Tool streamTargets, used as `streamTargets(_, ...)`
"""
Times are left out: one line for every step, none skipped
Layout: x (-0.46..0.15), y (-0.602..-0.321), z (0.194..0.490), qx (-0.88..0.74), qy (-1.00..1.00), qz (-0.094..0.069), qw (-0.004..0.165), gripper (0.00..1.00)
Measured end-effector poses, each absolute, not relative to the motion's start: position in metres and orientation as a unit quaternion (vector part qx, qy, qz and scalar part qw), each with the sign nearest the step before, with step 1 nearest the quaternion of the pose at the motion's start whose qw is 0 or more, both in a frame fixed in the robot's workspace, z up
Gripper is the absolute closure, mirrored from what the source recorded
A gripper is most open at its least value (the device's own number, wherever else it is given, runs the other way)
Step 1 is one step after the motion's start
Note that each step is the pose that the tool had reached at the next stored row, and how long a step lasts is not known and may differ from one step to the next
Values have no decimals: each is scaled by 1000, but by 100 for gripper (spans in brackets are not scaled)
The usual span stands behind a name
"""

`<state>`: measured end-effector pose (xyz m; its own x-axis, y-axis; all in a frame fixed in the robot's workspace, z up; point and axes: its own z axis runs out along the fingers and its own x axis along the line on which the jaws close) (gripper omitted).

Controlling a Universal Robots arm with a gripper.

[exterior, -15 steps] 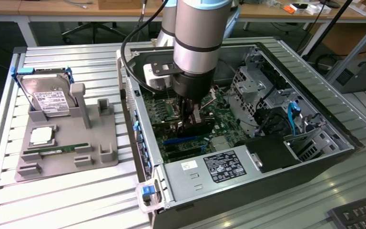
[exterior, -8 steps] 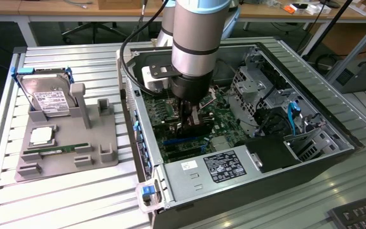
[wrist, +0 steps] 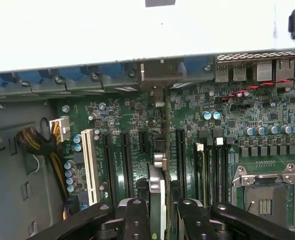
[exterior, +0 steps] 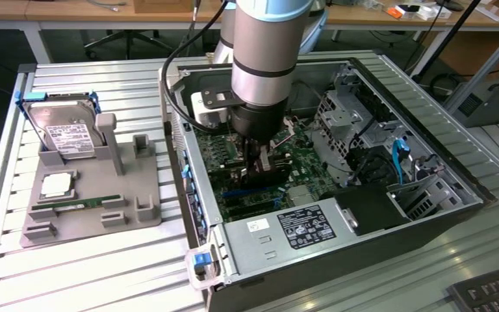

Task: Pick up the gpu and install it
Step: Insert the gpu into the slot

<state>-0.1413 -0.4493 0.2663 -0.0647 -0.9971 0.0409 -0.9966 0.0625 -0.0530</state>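
The gpu [wrist: 156, 187] is a thin card seen edge-on, standing upright between my fingers [wrist: 136, 220] over the black expansion slots [wrist: 180, 160] of the green motherboard [wrist: 222, 130]. My gripper [wrist: 162, 222] is shut on it. From the exterior view, my gripper [exterior: 261, 162] reaches straight down into the open computer case [exterior: 423, 140], with the gpu [exterior: 272, 164] low over the motherboard [exterior: 306, 159] near the case's middle. Whether the card's lower edge touches a slot is hidden.
On the exterior view's left a grey fixture [exterior: 137, 195] carries a silver hard drive [exterior: 65, 136], a processor chip [exterior: 57, 185] and a green memory stick [exterior: 76, 205]. The power supply [exterior: 297, 227] and drive cages [exterior: 353, 117] crowd the case. A keyboard [exterior: 492, 292] lies at the lower right.
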Motion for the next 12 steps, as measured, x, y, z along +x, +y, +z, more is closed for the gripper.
streamTargets(-141,-449,266,-684,729,-33,3,73)
streamTargets(-141,-449,266,-684,729,-33,3,73)
streamTargets(-141,-449,266,-684,729,-33,3,73)
streamTargets(-141,-449,266,-684,729,-33,3,73)
streamTargets(-141,-449,266,-684,729,-33,3,73)
streamTargets(-141,-449,266,-684,729,-33,3,73)
streamTargets(-141,-449,266,-684,729,-31,1,73)
streamTargets(-141,-449,266,-684,729,-29,-1,73)
streamTargets(-141,-449,266,-684,729,-28,-2,73)
streamTargets(-141,-449,266,-684,729,-26,-4,73)
streamTargets(-141,-449,266,-684,729,-26,-5,73)
streamTargets(-142,-449,266,-684,729,-26,-5,73)
